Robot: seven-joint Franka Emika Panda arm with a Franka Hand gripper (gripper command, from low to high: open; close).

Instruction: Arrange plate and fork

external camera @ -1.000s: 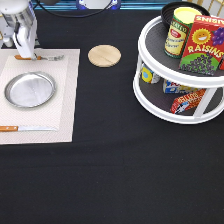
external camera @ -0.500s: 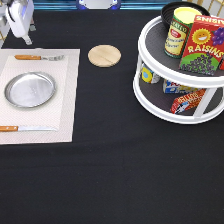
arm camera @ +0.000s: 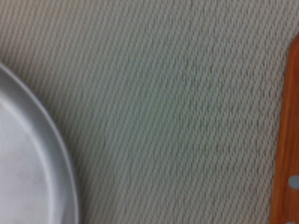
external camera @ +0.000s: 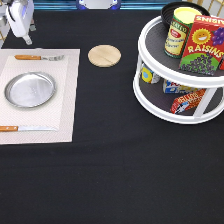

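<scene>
The silver plate (external camera: pixel 30 90) lies on a pale placemat (external camera: pixel 67 100) at the exterior view's left. The fork (external camera: pixel 39 57) lies flat on the mat just above the plate, with its wooden handle to the left and its tines to the right. My gripper (external camera: pixel 24 36) hangs above the mat's top-left corner, clear of the fork, open and empty. The wrist view shows the plate's rim (arm camera: pixel 26 165) and the fork's orange-brown handle (arm camera: pixel 296 125) on the woven mat.
A wooden-handled knife (external camera: pixel 27 129) lies on the mat below the plate. A small round wooden disc (external camera: pixel 104 55) sits on the black table right of the mat. A white two-tier turntable rack (external camera: pixel 150 95) with cans and a raisin box stands at the right.
My gripper has risen and drawn back toward the exterior view's top-left, away from the fork. The fork stays lying on the mat.
</scene>
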